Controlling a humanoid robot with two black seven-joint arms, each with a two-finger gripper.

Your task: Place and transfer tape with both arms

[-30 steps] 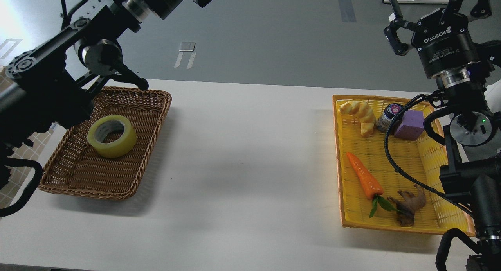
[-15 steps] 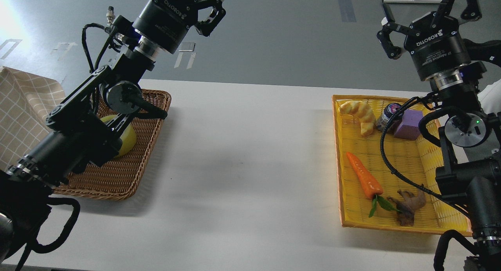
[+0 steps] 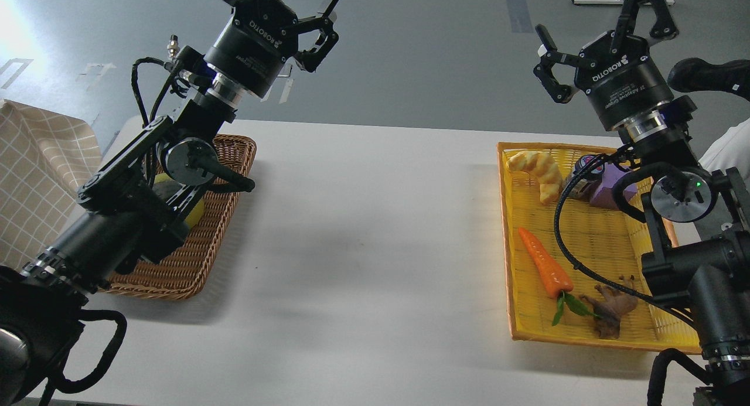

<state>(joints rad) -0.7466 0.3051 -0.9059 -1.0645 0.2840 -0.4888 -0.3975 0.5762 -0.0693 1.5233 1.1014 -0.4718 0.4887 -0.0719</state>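
White "ROBOTIQ" lettering on black body of left gripper [image 3: 281, 2], at approx. 11 o'clock in the head view; text runs diagonally along the housing. Same "ROBOTIQ" brand on body of right gripper [image 3: 603, 25], at approx. 1 o'clock, w/ a smaller white line below it reading roughly "2F Adaptive Gripper". Small jar [image 3: 585, 170] in yellow basket [image 3: 586, 330], at approx. 3 o'clock, has a label w/ print too small to read. No other legible text.

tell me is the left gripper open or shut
Open. The left gripper is raised above the table with its fingers spread apart and nothing between them.
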